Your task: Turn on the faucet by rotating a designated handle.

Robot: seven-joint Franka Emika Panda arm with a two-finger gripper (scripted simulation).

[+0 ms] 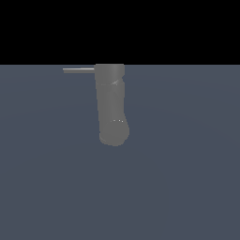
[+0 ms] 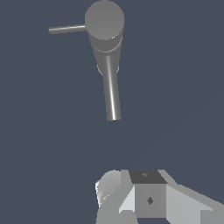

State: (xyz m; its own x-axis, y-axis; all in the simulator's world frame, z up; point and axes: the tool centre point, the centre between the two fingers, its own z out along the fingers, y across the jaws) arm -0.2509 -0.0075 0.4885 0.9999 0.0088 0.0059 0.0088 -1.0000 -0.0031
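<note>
No text, label, brand, number or sign can be read in either view, whether on the matte grey faucet (image 1: 111, 105), on its thin handle (image 1: 78, 70), or on the gripper (image 2: 131, 197).

A bare simulated scene, not a real room: a flat, featureless blue-grey floor (image 1: 187, 187) meets a pure black backdrop (image 1: 187, 28). The lone grey faucet (image 1: 111, 108) is untextured and plainly rendered, with its thin handle (image 1: 78, 70)

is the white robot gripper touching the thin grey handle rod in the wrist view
No, the gripper sits well apart from the handle, with bare floor between them.
</note>
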